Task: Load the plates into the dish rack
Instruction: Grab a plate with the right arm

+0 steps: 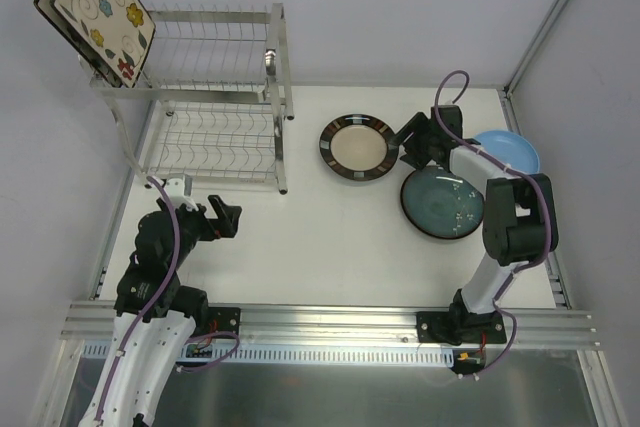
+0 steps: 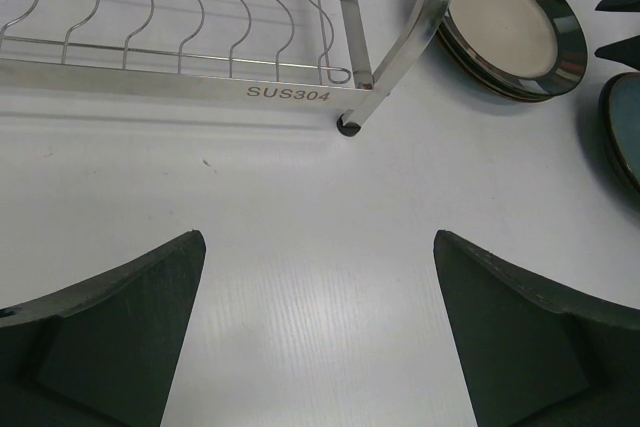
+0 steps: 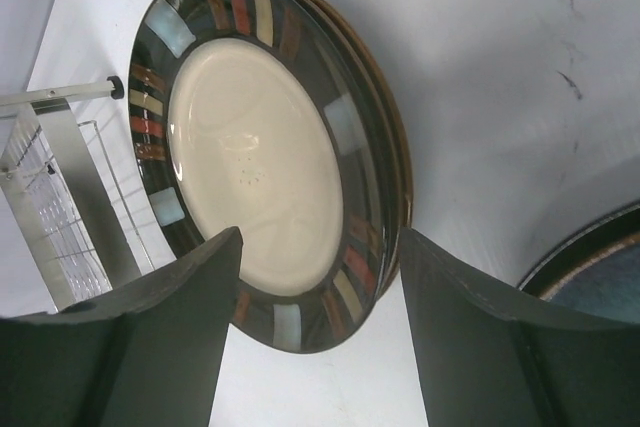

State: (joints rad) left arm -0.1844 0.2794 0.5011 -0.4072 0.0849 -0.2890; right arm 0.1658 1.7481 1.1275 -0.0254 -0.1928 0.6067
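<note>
Over to the right gripper point(image 1: 404, 147), centre-right of the top view: partly open, nothing held, fingers either side of the rimmed plate's point(image 3: 255, 157) edge. Looks like a second plate stacked beneath, so pinch the top rim only, deep enough not to slip. Lift clear of the teal plate point(image 1: 442, 202) at lower right before swinging left. Tilt upright and feed edge-first into a wire slot of the rack point(image 1: 215, 112) at upper left, with a floral plate point(image 1: 95, 12) leaning at its top corner. Left gripper point(image 1: 225, 217), lower left: open too, empty, near the rack's corner foot. Best kept out of the path.
</note>
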